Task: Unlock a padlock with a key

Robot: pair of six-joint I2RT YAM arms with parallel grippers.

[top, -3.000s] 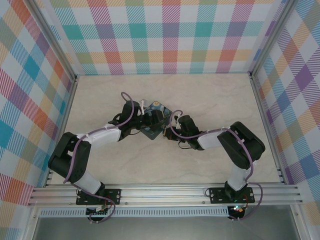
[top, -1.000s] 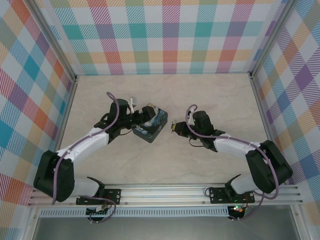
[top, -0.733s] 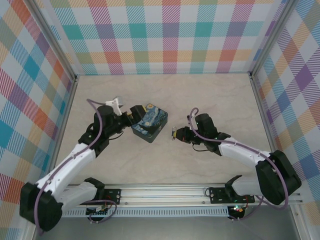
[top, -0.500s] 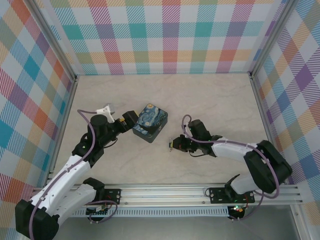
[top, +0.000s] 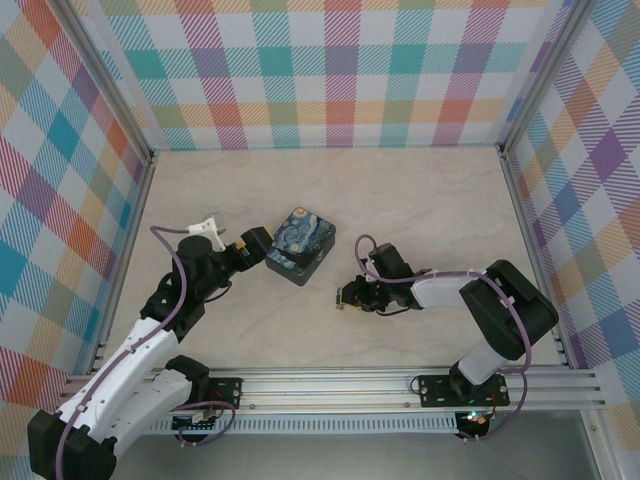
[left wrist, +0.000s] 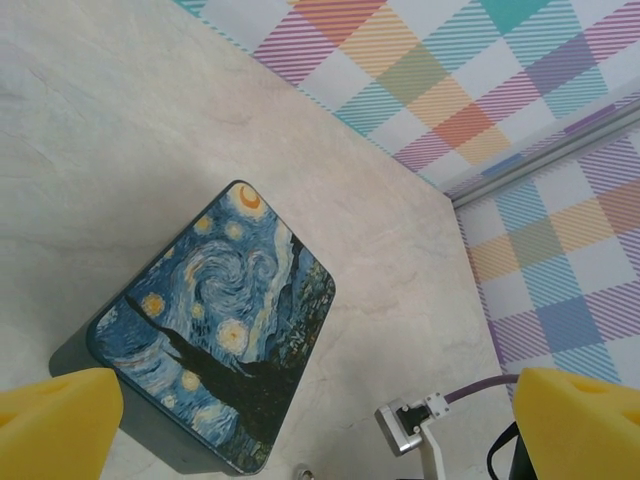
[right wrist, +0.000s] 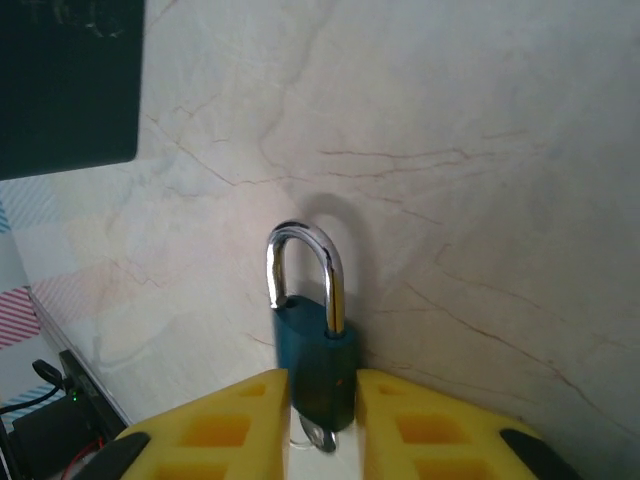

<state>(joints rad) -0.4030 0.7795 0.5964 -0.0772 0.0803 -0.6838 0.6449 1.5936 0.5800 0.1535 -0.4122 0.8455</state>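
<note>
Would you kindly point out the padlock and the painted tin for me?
padlock point(right wrist: 315, 362): right wrist view, on its blue body.
painted tin point(left wrist: 215, 320): left wrist view, on the middle of its lid.

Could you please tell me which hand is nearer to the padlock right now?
Right. The right hand is shut on the padlock; the left hand is open beside the tin, farther away.

The right hand point(right wrist: 322, 385) closes its two yellow fingers point(right wrist: 225, 425) on the blue body of the padlock point(right wrist: 312, 350), one on each side. The silvery shackle points to 12 o'clock and is shut. The pale marbled tabletop point(right wrist: 480, 180) lies behind. A dark flat box side point(right wrist: 65, 85) is at 10 o'clock. A small silvery piece point(right wrist: 315, 436) shows under the body; I cannot tell what it is.
</note>
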